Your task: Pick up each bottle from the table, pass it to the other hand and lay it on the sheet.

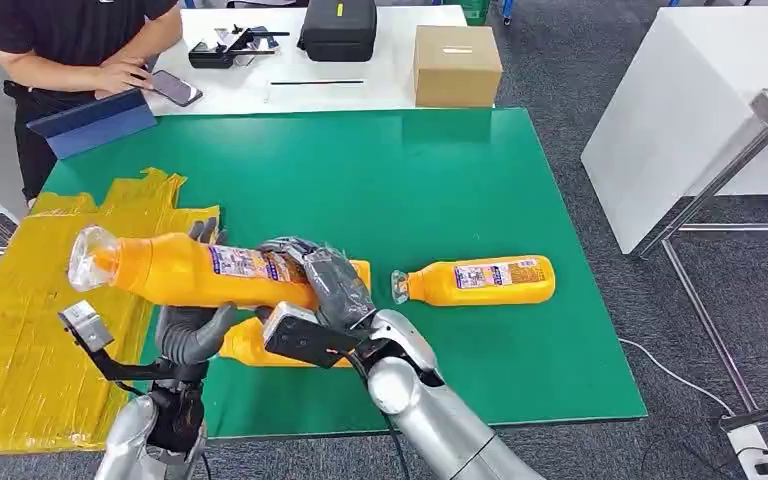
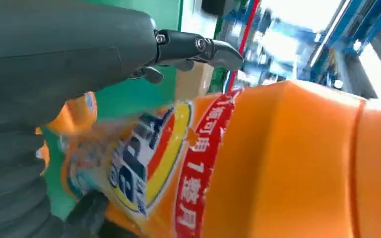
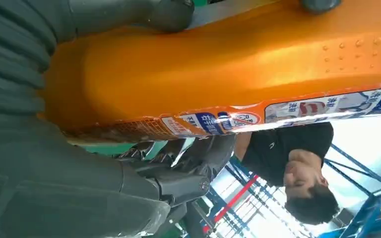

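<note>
My right hand (image 1: 328, 283) grips an orange bottle (image 1: 185, 270) by its base end and holds it level above the table's front left, its clear cap pointing toward the yellow sheet (image 1: 20, 340). Under and behind the bottle's middle is my left hand (image 1: 195, 328); its fingers (image 2: 198, 47) stand up straight past the bottle (image 2: 278, 163), not closed on it. The right wrist view shows the bottle (image 3: 218, 69) close up. A second orange bottle (image 1: 480, 280) lies on the green table (image 1: 410, 180) to the right. A third bottle (image 1: 250, 347) lies partly hidden beneath my hands.
A person (image 1: 70, 40) stands at the far left behind a white table holding a phone (image 1: 176, 88), a blue folder (image 1: 95, 122), a black case (image 1: 338, 30) and a cardboard box (image 1: 457, 65). A white table (image 1: 690, 110) and metal frame stand at the right.
</note>
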`<state>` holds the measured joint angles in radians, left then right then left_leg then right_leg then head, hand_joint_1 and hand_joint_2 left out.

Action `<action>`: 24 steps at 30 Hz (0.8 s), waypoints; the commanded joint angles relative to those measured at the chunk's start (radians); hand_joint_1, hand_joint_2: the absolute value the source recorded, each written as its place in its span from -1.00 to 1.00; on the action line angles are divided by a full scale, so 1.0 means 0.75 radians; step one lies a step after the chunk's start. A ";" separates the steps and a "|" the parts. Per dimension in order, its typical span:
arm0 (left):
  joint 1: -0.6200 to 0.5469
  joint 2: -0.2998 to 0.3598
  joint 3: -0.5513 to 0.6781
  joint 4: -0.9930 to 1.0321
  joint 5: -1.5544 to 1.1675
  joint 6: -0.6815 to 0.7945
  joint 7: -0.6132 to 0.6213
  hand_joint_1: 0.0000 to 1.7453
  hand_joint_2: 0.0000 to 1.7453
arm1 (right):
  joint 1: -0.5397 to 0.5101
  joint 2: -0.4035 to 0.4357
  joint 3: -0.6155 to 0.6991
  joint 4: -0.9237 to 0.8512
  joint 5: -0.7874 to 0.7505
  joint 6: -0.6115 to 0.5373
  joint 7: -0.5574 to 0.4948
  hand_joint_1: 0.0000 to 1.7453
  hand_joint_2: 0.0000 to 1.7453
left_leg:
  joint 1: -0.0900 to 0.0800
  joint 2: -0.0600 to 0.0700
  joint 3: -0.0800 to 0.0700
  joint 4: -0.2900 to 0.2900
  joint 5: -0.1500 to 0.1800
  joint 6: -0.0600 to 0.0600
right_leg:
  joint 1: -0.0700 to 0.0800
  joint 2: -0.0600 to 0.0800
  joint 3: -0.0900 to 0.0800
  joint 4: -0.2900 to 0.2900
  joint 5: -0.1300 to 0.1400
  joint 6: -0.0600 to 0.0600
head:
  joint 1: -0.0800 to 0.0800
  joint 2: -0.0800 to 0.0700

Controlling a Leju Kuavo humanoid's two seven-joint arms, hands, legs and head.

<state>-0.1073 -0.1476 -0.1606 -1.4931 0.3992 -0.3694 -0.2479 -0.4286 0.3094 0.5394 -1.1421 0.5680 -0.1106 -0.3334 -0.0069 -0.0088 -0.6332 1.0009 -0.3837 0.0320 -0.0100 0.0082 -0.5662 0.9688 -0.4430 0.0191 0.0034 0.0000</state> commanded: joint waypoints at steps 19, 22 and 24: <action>-0.148 0.015 -0.114 0.070 0.253 -0.129 0.136 -1.00 1.00 | -0.094 0.025 0.053 0.214 0.044 0.055 0.014 0.94 1.00 | 0.001 -0.002 0.003 0.000 -0.001 -0.002 | 0.001 -0.003 0.003 -0.001 -0.001 -0.001 | 0.000 0.000; -0.176 0.008 -0.109 0.096 0.266 -0.121 0.135 -1.00 1.00 | -0.093 0.027 0.061 0.244 0.051 0.047 0.020 0.90 1.00 | 0.001 -0.004 0.005 0.000 -0.001 -0.004 | 0.001 -0.006 0.007 -0.001 -0.003 -0.002 | -0.001 0.000; -0.177 0.002 -0.103 0.095 0.273 -0.116 0.132 -1.00 1.00 | -0.080 0.026 0.061 0.250 0.054 0.041 0.019 0.86 1.00 | 0.001 -0.004 0.005 0.000 -0.001 -0.004 | 0.001 -0.006 0.007 -0.001 -0.002 -0.002 | -0.001 0.000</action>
<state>-0.1403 -0.1495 -0.1839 -1.4904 0.5902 -0.4539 -0.1537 -0.4686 0.3334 0.5394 -1.0803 0.5951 -0.0851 -0.3292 -0.0069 -0.0086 -0.6334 1.0010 -0.3835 0.0321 -0.0102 0.0082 -0.5669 0.9687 -0.4430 0.0191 0.0031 0.0000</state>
